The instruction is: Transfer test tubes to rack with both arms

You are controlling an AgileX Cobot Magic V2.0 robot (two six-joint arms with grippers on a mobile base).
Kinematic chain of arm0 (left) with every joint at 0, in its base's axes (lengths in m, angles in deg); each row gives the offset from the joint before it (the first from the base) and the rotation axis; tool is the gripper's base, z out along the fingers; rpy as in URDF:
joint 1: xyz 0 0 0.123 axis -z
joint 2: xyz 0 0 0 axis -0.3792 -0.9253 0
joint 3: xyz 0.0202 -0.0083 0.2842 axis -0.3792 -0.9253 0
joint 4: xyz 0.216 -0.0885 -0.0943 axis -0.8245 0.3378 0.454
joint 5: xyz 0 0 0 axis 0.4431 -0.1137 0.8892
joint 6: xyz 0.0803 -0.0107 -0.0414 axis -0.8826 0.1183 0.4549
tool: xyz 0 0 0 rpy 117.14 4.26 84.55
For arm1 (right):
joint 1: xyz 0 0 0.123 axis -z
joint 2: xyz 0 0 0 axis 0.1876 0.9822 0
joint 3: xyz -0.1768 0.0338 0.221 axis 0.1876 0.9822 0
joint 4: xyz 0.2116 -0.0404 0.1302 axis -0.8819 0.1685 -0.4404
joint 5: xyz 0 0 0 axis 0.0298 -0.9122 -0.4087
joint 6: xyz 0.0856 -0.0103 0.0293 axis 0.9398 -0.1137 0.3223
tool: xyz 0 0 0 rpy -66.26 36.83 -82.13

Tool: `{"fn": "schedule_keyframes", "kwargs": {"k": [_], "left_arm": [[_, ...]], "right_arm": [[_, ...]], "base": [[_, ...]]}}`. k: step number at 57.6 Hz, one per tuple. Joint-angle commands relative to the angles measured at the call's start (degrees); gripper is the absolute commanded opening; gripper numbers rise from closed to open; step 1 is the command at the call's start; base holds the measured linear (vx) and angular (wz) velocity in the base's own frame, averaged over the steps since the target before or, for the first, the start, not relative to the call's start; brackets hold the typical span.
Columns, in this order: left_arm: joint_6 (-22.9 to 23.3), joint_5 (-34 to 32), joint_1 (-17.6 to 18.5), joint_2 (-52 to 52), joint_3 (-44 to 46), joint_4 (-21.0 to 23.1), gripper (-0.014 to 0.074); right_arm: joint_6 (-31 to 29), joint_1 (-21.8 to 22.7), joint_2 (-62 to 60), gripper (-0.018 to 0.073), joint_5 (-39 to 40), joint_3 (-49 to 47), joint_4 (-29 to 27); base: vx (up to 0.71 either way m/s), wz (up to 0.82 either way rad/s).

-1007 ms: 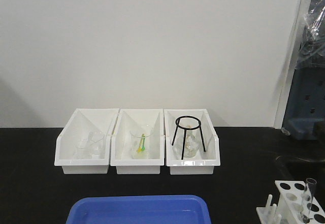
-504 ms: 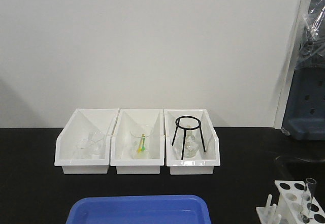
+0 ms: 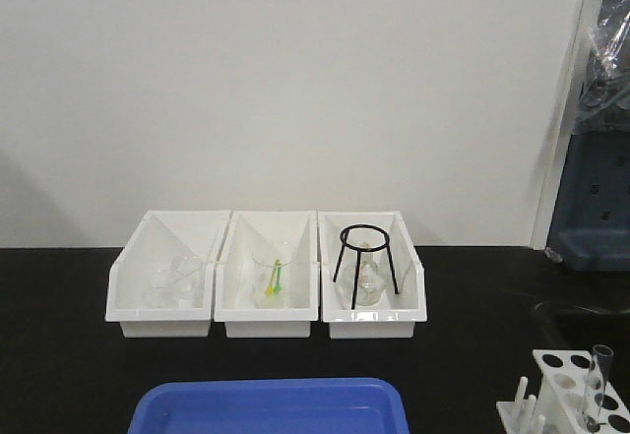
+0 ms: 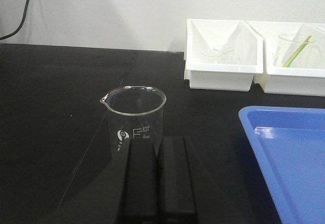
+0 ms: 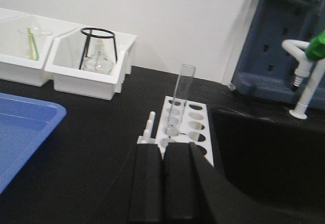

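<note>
1. A beaker [image 4: 134,117] stands just ahead of the closed, empty left hand [image 4: 159,148].
2. The right hand [image 5: 163,155], closed and empty, sits near the rack [image 5: 186,128] holding one upright test tube [image 5: 183,93].
3. The rack sits at the desk's [image 3: 59,375] near right; a blue tray [image 3: 271,406] lies left of it.

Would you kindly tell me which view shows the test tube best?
The right wrist view: the test tube stands whole in the rack. The front view catches it at the corner; the left wrist view misses it.
</note>
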Motion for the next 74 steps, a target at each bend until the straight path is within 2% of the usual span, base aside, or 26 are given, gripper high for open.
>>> {"fn": "schedule_keyframes", "kwargs": {"k": [1,3,7,74], "left_arm": [[0.0,-4.4,0.1,1.0,1.4,0.6,-0.0005],[0.0,-4.4,0.1,1.0,1.4,0.6,-0.0005],[0.0,-4.3,0.1,1.0,1.4,0.5,-0.0005],[0.0,-4.3,0.1,1.0,1.4,0.5,-0.0005]], "right_arm": [[-1.2,3.5,-2.1,-0.0010,9.6,2.4,-2.2],[-1.2,4.1,-3.3,-0.0009,11.7,4.2,-2.8],[-1.3,4.1,-2.8,-0.0008,8.6,3.5,-3.3],[-0.9,3.6,-2.9,-0.0008,9.1,3.7,-3.4]], "base": [[0.00,0.00],[0.00,0.00],[0.00,0.00],[0.00,0.00]]}}
